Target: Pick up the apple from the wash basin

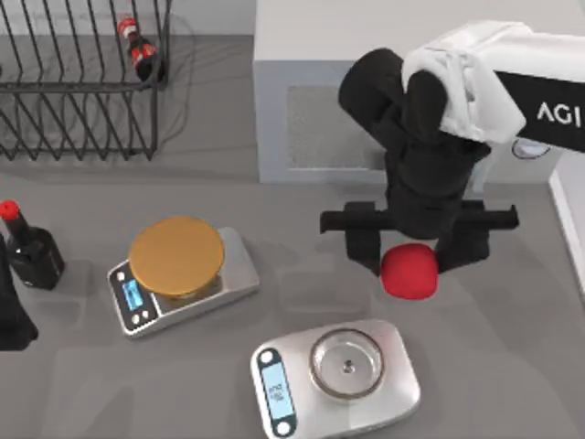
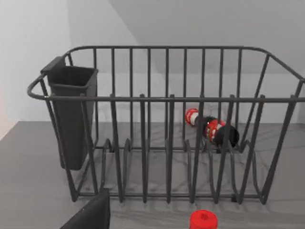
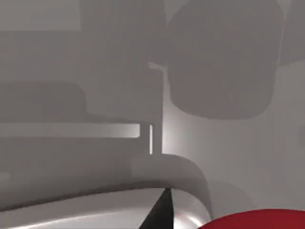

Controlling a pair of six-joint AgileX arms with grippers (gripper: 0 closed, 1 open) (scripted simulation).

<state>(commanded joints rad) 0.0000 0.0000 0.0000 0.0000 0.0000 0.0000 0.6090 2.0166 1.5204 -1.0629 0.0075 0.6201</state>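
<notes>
**Holding the Apple Over the Desk**

Parked at the far left edge of the top view sat the left arm, beside a red-capped dark bottle [image 1: 27,249]. A wire rack [image 1: 82,101] filled the upper left. Lower down stood a scale with a gold plate [image 1: 176,256], then a scale with a clear plate [image 1: 345,364]. Right of centre, the right tool [image 1: 409,261] was clamped on the apple [image 1: 408,271], which hung just above the clear-plate scale in the frame, over the grey desk [image 1: 512,347].
</notes>
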